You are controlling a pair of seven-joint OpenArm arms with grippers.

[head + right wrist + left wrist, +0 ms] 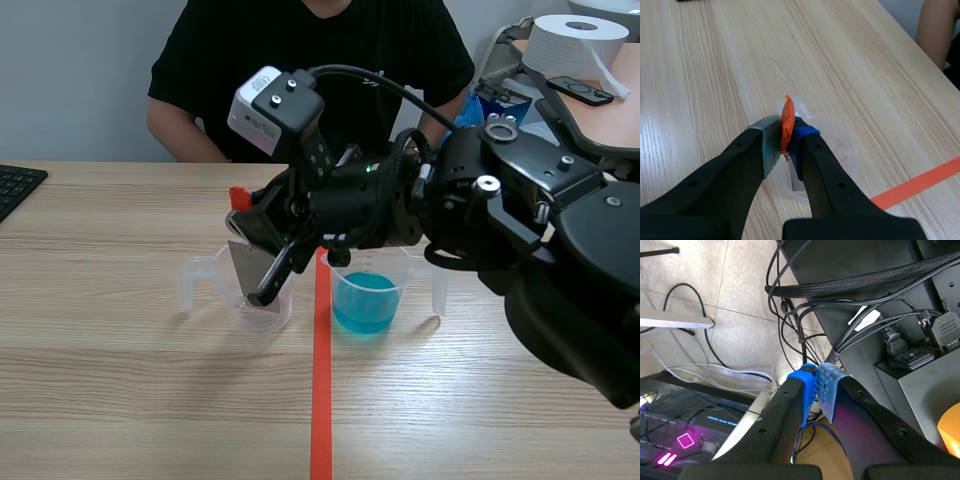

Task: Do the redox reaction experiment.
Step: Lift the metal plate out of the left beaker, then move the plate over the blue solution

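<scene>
My right gripper (pixel 257 252) reaches in from the right, past the red tape line, and is over a clear empty beaker (pixel 262 308). It is shut on an orange-red tab (pixel 787 119) that carries a grey metal strip (pixel 793 176). The strip (pixel 247 268) hangs down into that beaker (pixel 846 149). Just right of the tape line stands a second clear beaker (pixel 366 297) holding blue liquid. My left gripper (pixel 817 382) is shut on nothing, off the table above a floor with cables; it does not show in the scene view.
A person in a black shirt (pixel 300 70) sits across the table. A keyboard corner (pixel 15 185) lies at the far left. A side table at the back right holds a paper roll (pixel 575 45) and a remote (pixel 581 91).
</scene>
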